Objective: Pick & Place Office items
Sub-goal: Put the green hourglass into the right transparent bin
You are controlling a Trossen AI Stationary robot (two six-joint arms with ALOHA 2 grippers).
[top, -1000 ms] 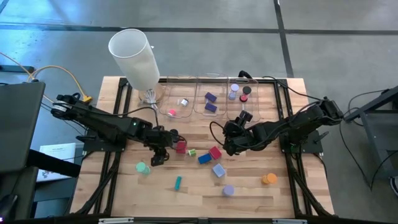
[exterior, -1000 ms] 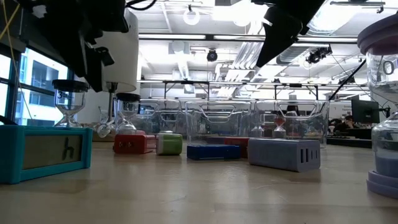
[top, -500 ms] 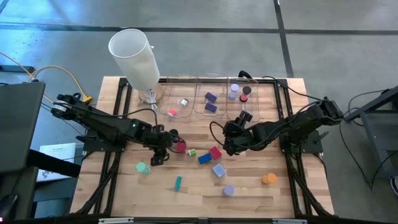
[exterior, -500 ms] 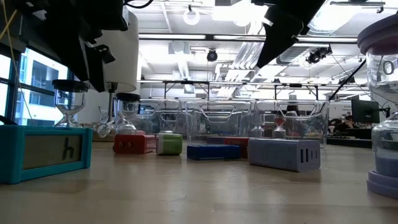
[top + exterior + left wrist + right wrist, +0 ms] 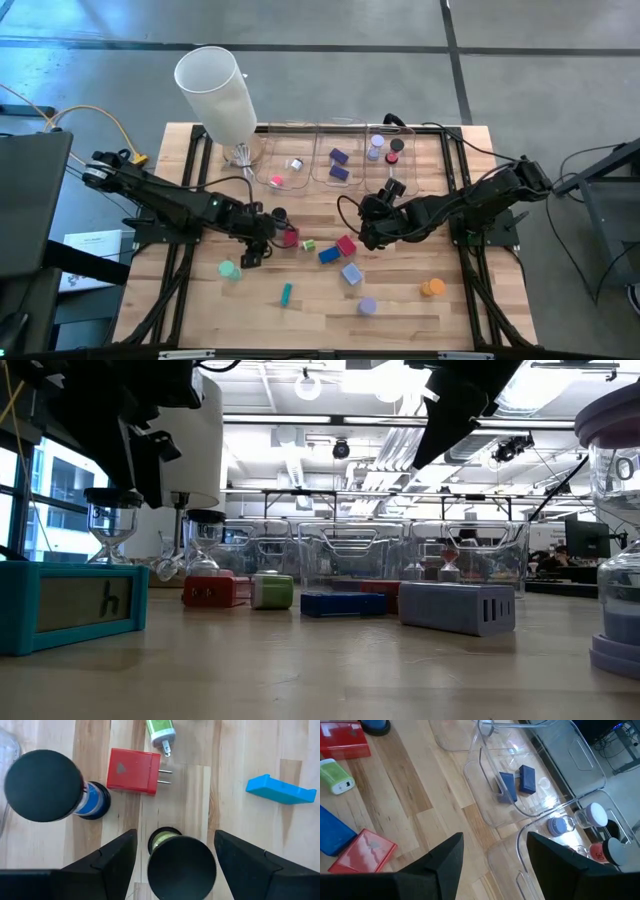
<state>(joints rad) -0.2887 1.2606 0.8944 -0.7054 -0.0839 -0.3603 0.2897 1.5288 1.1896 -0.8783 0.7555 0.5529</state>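
My left gripper (image 5: pixel 175 831) is open, its fingers standing on either side of a black-topped sand timer with green sand (image 5: pixel 181 866), with a gap showing on both sides. Ahead of it are a red plug block (image 5: pixel 132 771), a black-topped blue timer (image 5: pixel 46 786), a small green adapter (image 5: pixel 161 731) and a blue block (image 5: pixel 280 790). In the high view this gripper (image 5: pixel 258 248) hides the green timer. My right gripper (image 5: pixel 366 236) hangs open over the table's middle, beside a red block (image 5: pixel 346 245) and a blue block (image 5: pixel 328 255), with nothing between its fingers (image 5: pixel 445 860).
Three clear bins (image 5: pixel 338 150) line the far edge, holding purple blocks, sand timers and small pieces. A tall white cylinder (image 5: pixel 215 90) stands at the far left. A green sand timer, teal stick (image 5: pixel 286 293), lavender block (image 5: pixel 351 273), lavender sand timer and orange sand timer lie nearer.
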